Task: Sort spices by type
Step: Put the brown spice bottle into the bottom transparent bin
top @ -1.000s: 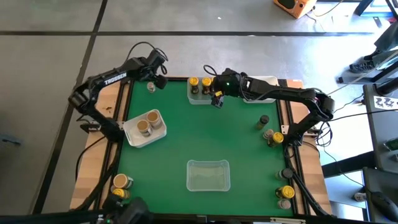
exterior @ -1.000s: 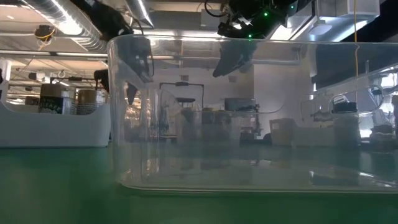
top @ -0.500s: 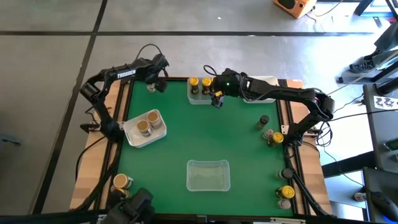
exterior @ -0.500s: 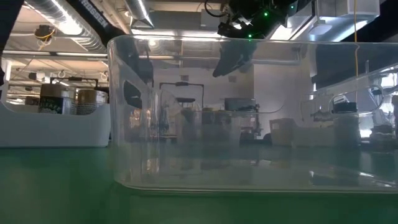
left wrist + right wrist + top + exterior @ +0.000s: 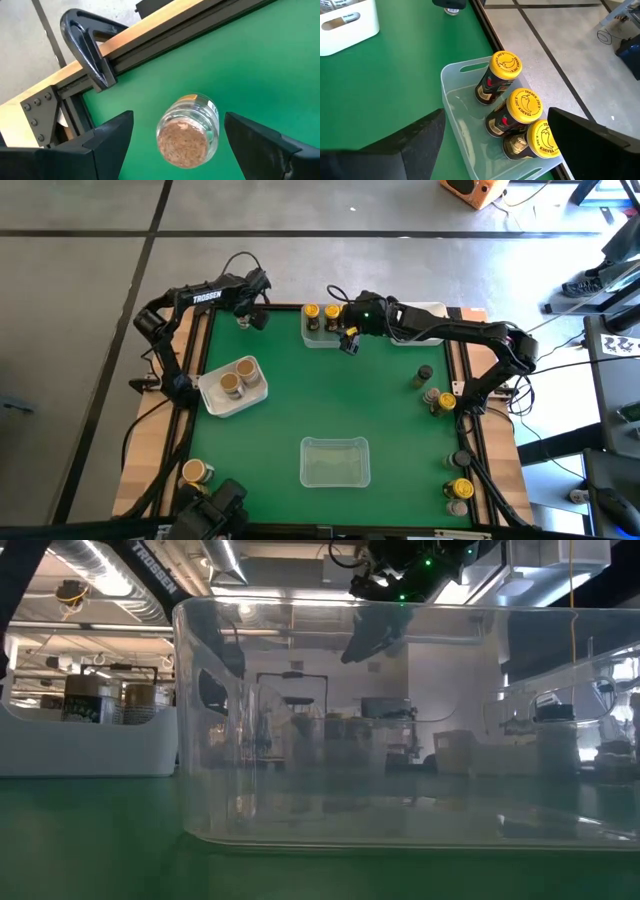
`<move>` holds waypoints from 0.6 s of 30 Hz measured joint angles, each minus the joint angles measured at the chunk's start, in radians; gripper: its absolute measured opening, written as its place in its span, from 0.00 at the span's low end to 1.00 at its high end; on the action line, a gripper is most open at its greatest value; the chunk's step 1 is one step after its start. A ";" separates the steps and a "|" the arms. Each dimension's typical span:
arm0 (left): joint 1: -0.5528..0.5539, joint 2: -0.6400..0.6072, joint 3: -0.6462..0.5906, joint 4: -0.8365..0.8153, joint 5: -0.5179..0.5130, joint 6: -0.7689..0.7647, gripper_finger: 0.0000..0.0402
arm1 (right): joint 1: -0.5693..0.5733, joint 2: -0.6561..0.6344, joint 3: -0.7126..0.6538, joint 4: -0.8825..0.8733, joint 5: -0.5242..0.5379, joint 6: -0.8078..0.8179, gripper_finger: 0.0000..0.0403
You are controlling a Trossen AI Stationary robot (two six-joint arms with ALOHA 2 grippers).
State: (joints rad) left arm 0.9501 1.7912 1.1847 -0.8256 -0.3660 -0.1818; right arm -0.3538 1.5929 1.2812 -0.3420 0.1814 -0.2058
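Observation:
My left gripper [image 5: 182,142] [image 5: 254,313] is open at the table's far-left corner, above a small glass jar with a pinkish-brown lid [image 5: 188,136] [image 5: 242,320]. The jar stands upright on the green mat, with one finger on either side and clear of it. My right gripper [image 5: 500,147] [image 5: 349,340] hovers open and empty beside a clear tub [image 5: 451,100] [image 5: 318,338] at the far edge. Three yellow-lidded jars [image 5: 524,106] stand in that tub.
A white tub [image 5: 213,393] on the left holds two tan-lidded jars. A clear tub [image 5: 335,462] sits near the middle of the near edge. More jars stand along the right edge [image 5: 438,398] and at both near corners [image 5: 195,472] [image 5: 460,490]. A black clamp [image 5: 89,52] grips the far-left rail.
My left arm's elbow has swung toward the far edge, while its gripper has stayed over the pinkish-brown-lidded jar.

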 joint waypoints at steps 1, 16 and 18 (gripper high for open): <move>0.000 0.000 0.000 0.001 0.000 0.000 0.77 | 0.000 0.000 0.000 0.000 0.000 0.000 0.87; 0.000 0.000 0.000 -0.005 0.008 0.017 0.77 | 0.000 0.000 0.000 0.000 0.000 0.000 0.87; 0.000 0.000 0.000 -0.005 0.009 0.020 0.77 | 0.000 0.000 0.000 0.000 0.000 0.000 0.87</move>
State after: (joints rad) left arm 0.9497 1.7912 1.1847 -0.8303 -0.3572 -0.1616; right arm -0.3537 1.5929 1.2812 -0.3416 0.1814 -0.2058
